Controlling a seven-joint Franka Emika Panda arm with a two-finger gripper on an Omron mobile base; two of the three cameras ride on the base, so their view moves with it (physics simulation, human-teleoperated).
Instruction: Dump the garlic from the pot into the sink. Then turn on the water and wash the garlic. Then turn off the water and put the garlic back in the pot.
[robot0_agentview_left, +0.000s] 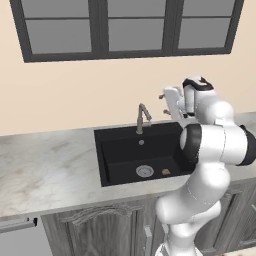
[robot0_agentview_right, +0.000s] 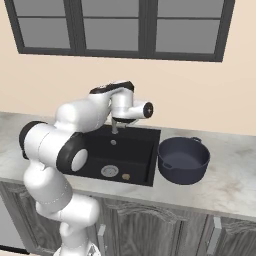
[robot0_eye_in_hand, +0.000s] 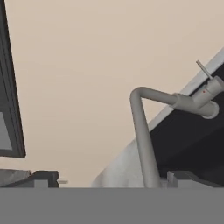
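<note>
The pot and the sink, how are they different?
The pot is round, while the sink is a rectangle. The pot stands on top of the counter; the sink is sunk into it. The pot looks empty, but the sink holds the garlic beside its drain. Both are very dark.

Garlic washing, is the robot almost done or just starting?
Dumping looks done: the garlic lies in the sink beside the drain, and the pot stands upright on the counter to the right. In hand: the gripper hovers near the faucet. No water shows. Left: washing, shutting off, returning the garlic.
</note>
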